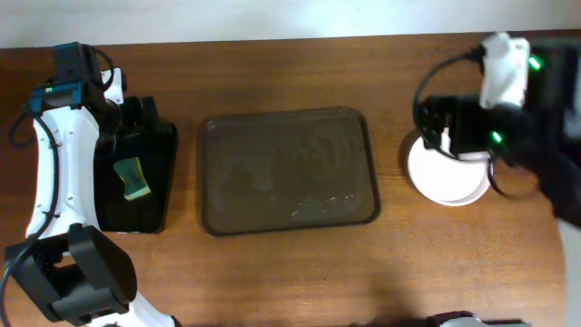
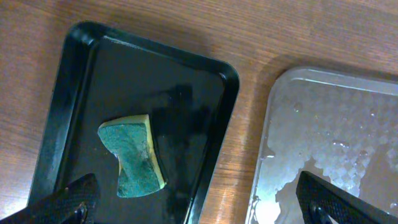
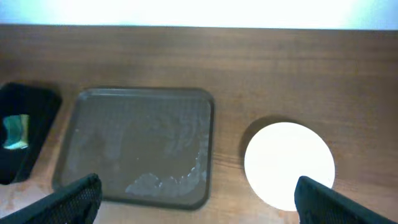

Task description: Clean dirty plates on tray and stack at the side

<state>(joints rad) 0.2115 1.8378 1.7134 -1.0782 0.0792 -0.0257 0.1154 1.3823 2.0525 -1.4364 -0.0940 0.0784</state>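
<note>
plates (image 3: 289, 163): piled on the counter (image 1: 290, 272), just right of the tray (image 1: 289, 168)
tray: mid-counter, wet
left claw (image 2: 202, 202): spread wide over the black tray (image 2: 81, 93) with sponge (image 2: 134, 155)
right claw (image 3: 199, 202): spread wide above the plates

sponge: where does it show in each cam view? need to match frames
Overhead: sponge at left, lying in the narrow black tray.
Left wrist: lower centre-left, in the same black tray.
Right wrist: near the far left edge, mid-height, in the black tray.
Shared landmark: the wet brown tray, immediately right of the black tray in all three views.
</note>
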